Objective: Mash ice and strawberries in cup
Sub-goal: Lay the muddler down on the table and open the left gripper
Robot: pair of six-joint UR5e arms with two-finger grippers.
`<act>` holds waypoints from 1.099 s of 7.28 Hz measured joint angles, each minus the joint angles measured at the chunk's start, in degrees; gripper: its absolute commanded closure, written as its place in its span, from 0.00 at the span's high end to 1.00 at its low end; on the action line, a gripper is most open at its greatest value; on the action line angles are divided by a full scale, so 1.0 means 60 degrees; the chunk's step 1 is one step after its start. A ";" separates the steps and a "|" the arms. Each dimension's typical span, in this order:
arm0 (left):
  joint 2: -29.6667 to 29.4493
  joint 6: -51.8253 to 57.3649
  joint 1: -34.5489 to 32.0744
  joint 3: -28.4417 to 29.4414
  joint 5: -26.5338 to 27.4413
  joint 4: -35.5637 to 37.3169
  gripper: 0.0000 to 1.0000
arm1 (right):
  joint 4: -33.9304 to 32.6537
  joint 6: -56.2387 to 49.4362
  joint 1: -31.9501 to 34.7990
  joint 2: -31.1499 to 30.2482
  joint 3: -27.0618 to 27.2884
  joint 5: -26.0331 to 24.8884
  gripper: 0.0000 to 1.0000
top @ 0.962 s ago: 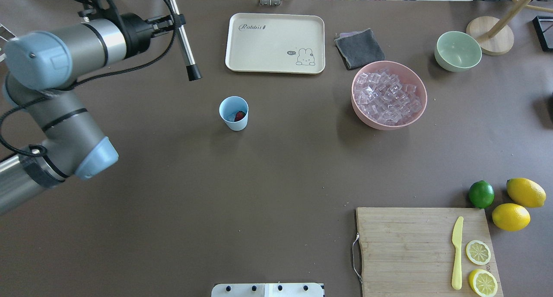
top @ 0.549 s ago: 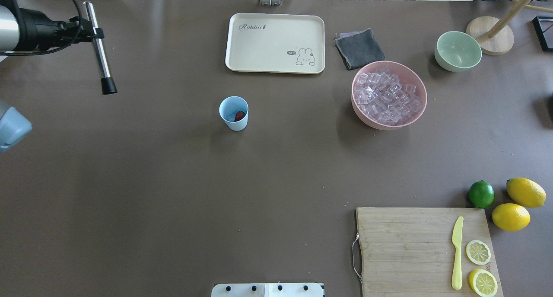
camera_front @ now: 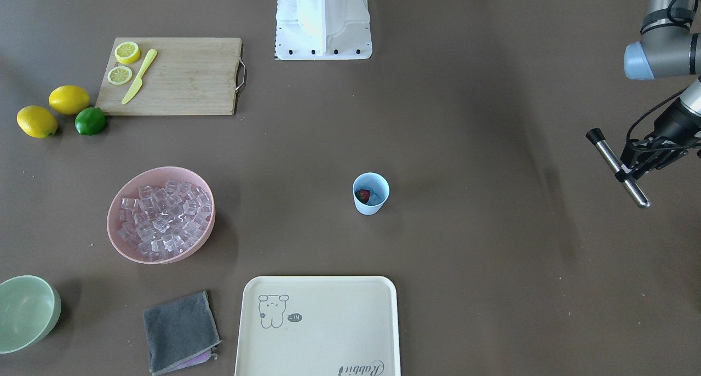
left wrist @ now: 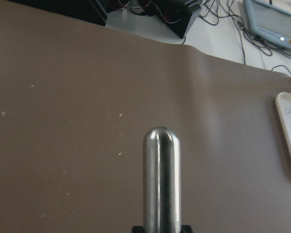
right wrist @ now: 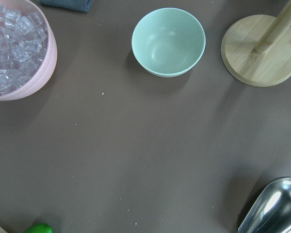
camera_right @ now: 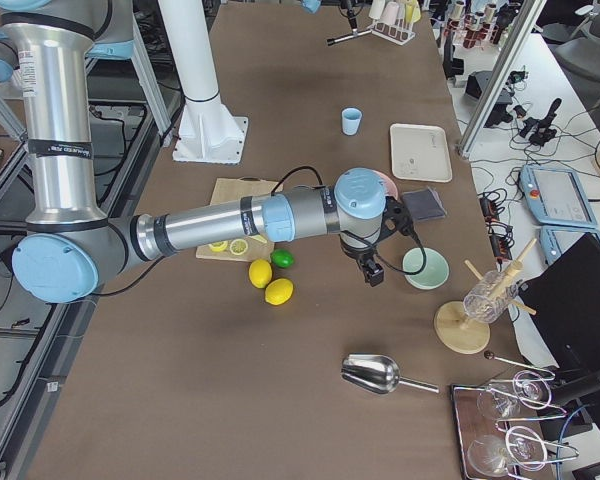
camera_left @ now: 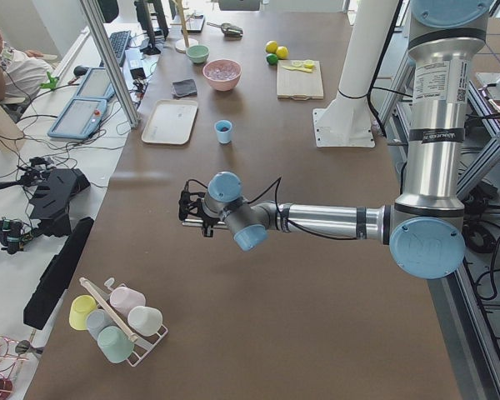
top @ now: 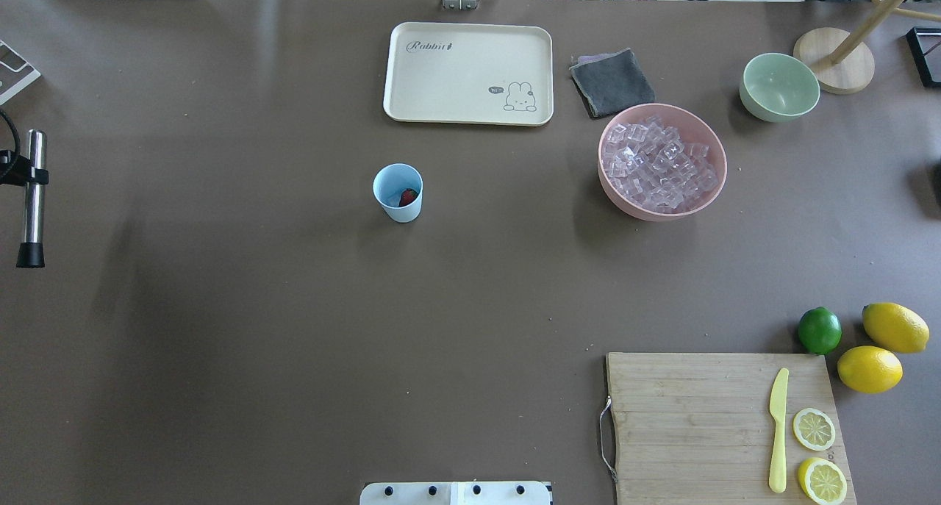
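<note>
The light blue cup [top: 398, 191] [camera_front: 371, 193] stands upright mid-table with a red strawberry [top: 408, 196] [camera_front: 362, 195] inside it. The pink bowl [top: 706, 196] to its right is heaped with clear ice [top: 662, 163] [camera_front: 162, 214]. My left gripper [camera_front: 630, 172] is shut on a metal muddler [top: 33, 189] [left wrist: 161, 179] with a black tip. It hangs over the table's far left edge, well away from the cup. My right gripper [camera_right: 373, 268] hovers near the green bowl; I cannot tell its state.
A cream tray [top: 467, 73] and grey cloth [top: 612, 82] lie behind the cup. A green bowl [top: 779, 86] and wooden stand [top: 834, 60] sit back right. Front right are a cutting board [top: 691, 424] with a knife and lemon slices, a lime [top: 819, 330] and two lemons.
My left arm has swung out from the back left beside the tray to the table's left edge, carrying the muddler with it. The cup and bowls have not moved.
</note>
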 measured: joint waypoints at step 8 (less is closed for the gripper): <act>-0.0290 0.1209 -0.1801 0.0617 -0.2060 0.0246 0.98 | 0.0000 -0.0099 0.0000 -0.0647 0.0024 -0.0156 0.99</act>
